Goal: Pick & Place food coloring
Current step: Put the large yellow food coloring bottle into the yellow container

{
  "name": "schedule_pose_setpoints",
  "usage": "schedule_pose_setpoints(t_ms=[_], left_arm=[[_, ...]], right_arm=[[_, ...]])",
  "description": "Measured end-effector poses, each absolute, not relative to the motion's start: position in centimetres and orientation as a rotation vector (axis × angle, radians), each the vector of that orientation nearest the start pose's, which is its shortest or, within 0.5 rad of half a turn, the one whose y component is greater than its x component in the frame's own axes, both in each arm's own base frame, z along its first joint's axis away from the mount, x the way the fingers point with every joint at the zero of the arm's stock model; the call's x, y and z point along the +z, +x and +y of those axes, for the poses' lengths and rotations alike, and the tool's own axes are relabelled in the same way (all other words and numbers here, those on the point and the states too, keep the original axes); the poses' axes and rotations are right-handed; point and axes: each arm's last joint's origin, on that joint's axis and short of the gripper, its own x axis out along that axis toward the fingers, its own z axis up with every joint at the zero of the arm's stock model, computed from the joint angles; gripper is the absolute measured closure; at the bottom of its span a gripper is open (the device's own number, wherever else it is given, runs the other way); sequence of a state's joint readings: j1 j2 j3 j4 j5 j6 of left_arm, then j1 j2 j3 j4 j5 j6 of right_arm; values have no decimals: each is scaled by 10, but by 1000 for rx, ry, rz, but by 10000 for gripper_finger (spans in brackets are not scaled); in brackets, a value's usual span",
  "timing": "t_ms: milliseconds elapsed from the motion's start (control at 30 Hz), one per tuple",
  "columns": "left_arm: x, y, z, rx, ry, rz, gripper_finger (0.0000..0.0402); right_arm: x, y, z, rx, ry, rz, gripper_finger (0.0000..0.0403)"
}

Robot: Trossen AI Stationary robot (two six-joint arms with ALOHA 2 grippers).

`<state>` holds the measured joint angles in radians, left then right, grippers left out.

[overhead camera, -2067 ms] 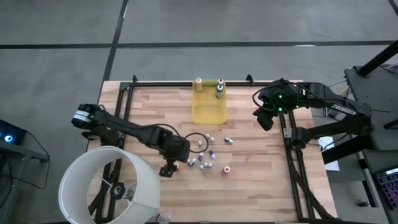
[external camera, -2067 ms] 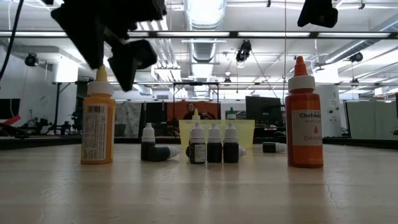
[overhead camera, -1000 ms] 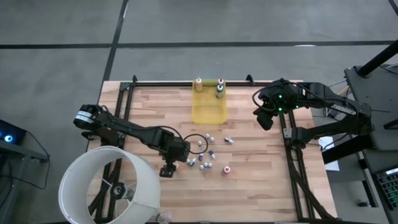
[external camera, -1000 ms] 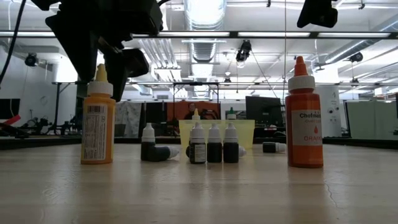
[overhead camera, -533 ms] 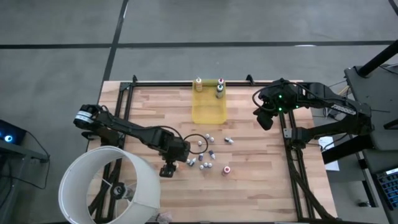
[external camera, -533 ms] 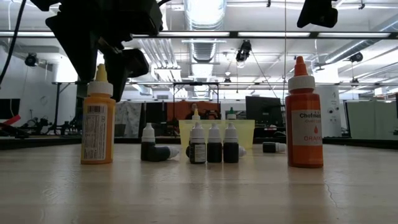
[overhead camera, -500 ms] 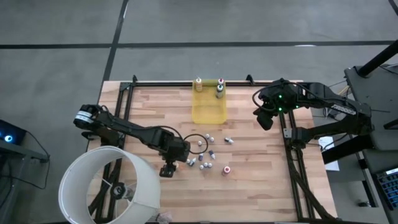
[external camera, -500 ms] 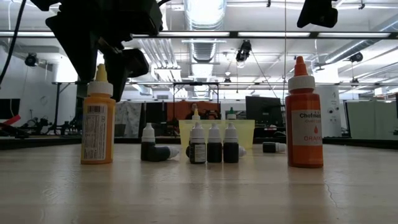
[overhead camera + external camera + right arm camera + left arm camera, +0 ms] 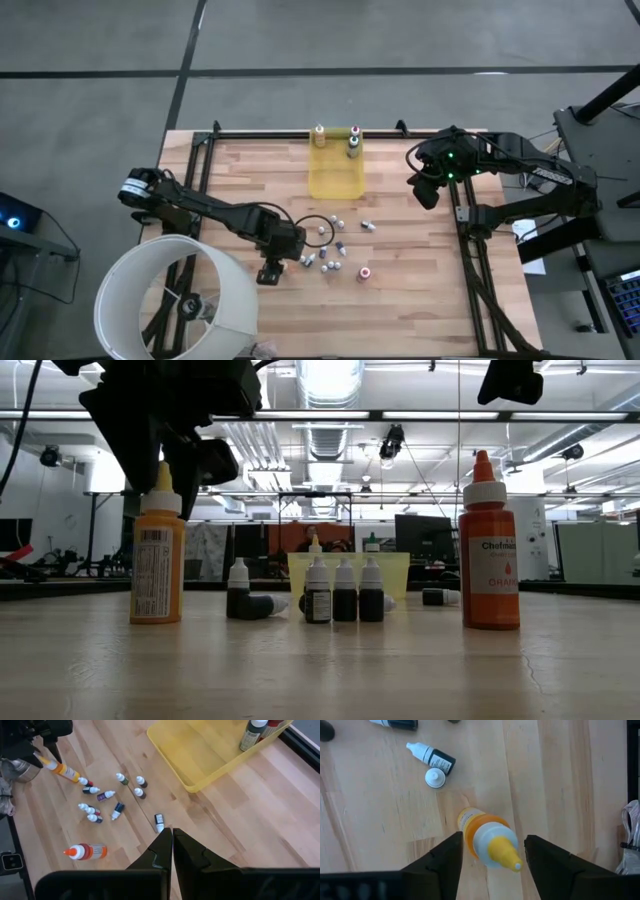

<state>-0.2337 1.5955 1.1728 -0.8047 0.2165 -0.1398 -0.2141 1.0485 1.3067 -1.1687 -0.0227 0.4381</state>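
Here, at the left of the table (image 9: 250, 170), the left gripper (image 9: 270, 268) hangs over an upright yellow bottle (image 9: 158, 560) of food coloring. Its fingers (image 9: 445, 865) stand apart, one on each side of the bottle's neck, with a sliver of wood showing between each finger and the bottle (so nothing is gripped yet). The step in hand looks like the grasp itself: the fingers need to close squarely on the shoulder below the tapered tip, or the round body may slip or tip.

Just beyond it toward the middle lie the small bottles (image 9: 330, 255), some upright, some on their sides, scattered close together. Farther back sits the yellow tray (image 9: 335, 185), with a few bottles standing at its far end, which is probably where this one should go. Near the cluster stands an orange bottle (image 9: 490, 560).

At the right edge the right gripper (image 9: 171, 845) waits well above the table, fingers pressed together and holding nothing.
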Motion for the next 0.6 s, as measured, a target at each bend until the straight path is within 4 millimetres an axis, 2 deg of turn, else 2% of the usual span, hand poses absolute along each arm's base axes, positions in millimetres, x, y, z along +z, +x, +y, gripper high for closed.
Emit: schedule_pose_setpoints(t_ms=[600], left_arm=[[231, 298, -78, -293, -83, 1248, 220]], right_arm=[[377, 165, -35, -375, 514, 855, 394]])
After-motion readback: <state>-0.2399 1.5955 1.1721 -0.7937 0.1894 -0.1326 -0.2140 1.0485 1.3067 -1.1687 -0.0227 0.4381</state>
